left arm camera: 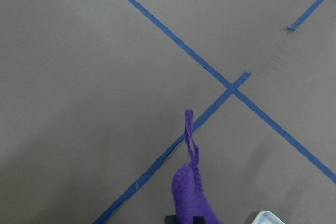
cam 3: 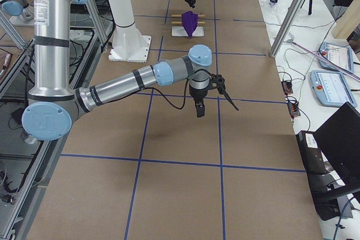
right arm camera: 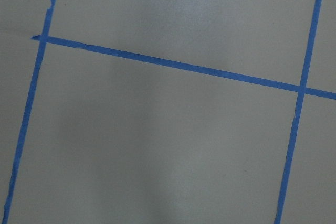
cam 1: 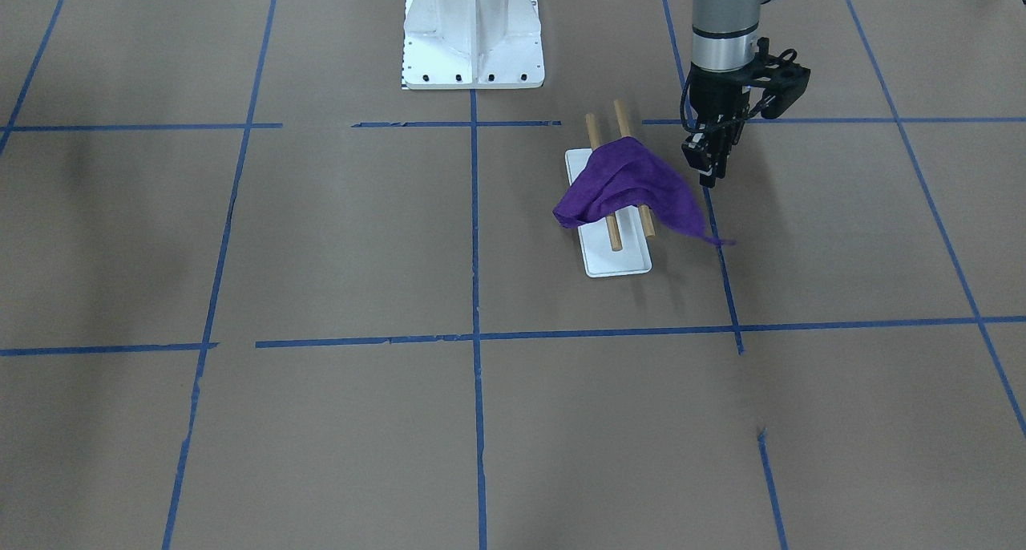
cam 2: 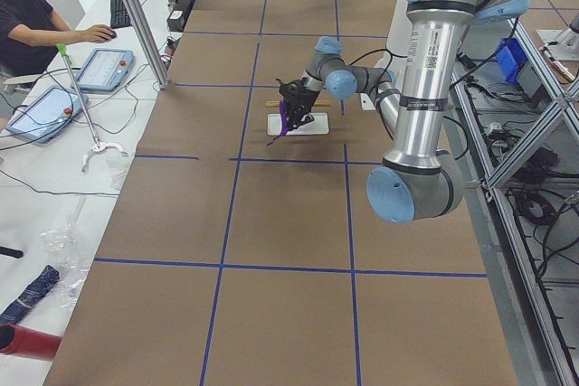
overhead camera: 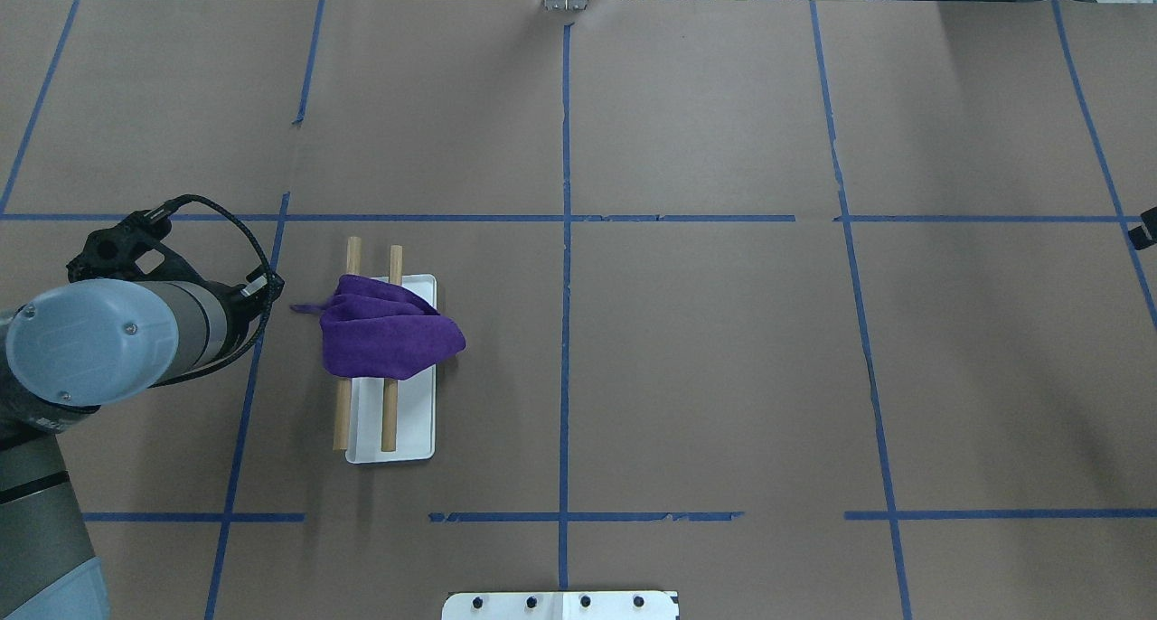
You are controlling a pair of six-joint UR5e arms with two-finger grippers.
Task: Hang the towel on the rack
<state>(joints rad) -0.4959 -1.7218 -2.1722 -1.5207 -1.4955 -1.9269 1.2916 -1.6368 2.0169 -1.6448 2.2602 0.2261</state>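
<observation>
A purple towel (cam 1: 621, 185) lies draped over the two wooden dowels (cam 1: 613, 233) of the rack, whose white base (cam 1: 617, 261) stands on the table. It also shows in the overhead view (overhead camera: 384, 335), with a thin loop at its corner pointing toward my left arm. My left gripper (cam 1: 710, 177) hangs beside the towel, apart from it and empty, with its jaws a little open. The left wrist view shows the towel's corner and loop (left arm camera: 189, 192) just below. My right gripper (cam 3: 199, 111) hovers over bare table far from the rack, empty, and I cannot tell whether it is open or closed.
The large white pedestal (cam 1: 473, 45) stands at the robot's side of the table. Blue tape lines (overhead camera: 565, 240) cross the brown table surface. Operator gear and tablets (cam 2: 99, 70) lie beyond the far edge.
</observation>
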